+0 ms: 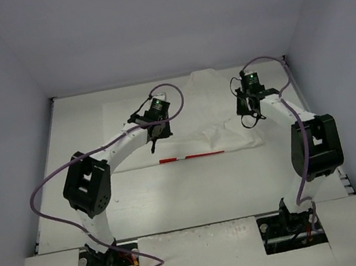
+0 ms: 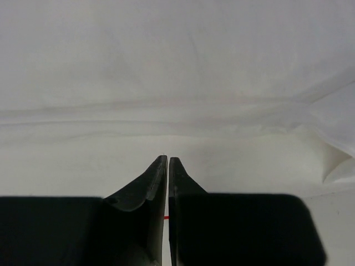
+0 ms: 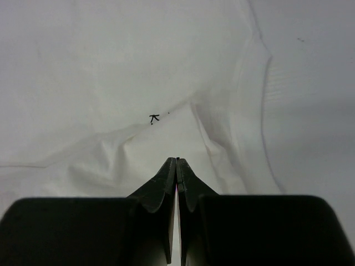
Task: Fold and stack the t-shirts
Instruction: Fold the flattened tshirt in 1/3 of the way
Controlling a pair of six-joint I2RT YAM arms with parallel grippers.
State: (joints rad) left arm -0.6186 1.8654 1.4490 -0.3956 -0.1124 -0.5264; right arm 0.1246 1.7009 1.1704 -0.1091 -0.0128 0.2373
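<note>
white table [image 1: 175, 195] boxed on three sides by pale grey walls [image 1: 144, 22] — soft, even light.

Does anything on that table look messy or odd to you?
Slightly. The t-shirt is not flat: it is creased and bunched toward its right side. A small black mark sits on the cloth in the right wrist view. A thin red strip lies at its near edge.

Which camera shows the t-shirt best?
The top camera: it shows nearly the whole t-shirt spread on the table, with the arms covering a little. Both wrist cameras see only close-up patches of wrinkled white cloth.
</note>
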